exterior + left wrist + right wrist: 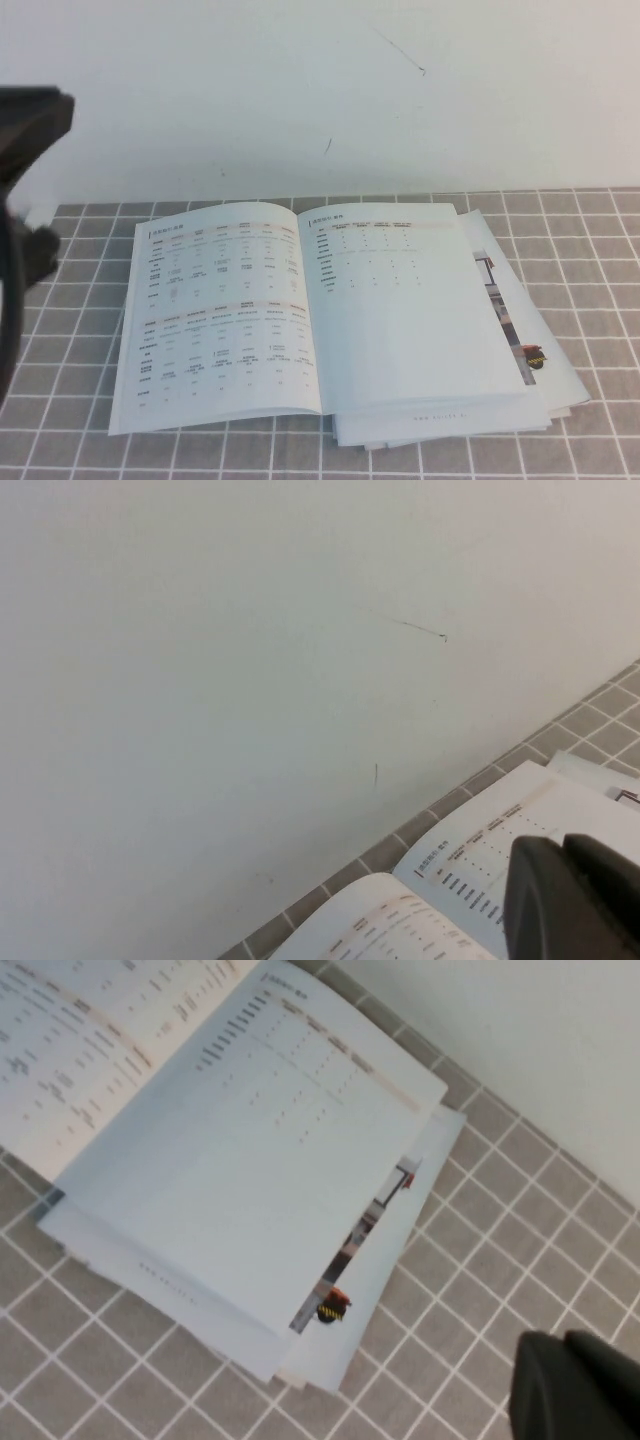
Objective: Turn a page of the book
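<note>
From my high cam the book [300, 310] lies open and flat on the grey tiled table [80, 440], filling the middle and lower part of the frame. The page [225, 300] with the small-text tables lies flat on the left half. A few loose brochure sheets [530, 350] with photo print poke out from under the book's right edge.

The left gripper [25, 180] is just a dark blur at the left edge of the frame, and that cam doesn't show the right gripper. The left gripper [575, 900] sits bottom right in its wrist cam, above the far top of the book near the white wall [250, 680]. Its fingers are closed and holding nothing.

The right gripper [575, 1385] shows only in its own wrist cam, bottom right, over bare tiles beside the brochure sheets, fingers closed and holding nothing.
</note>
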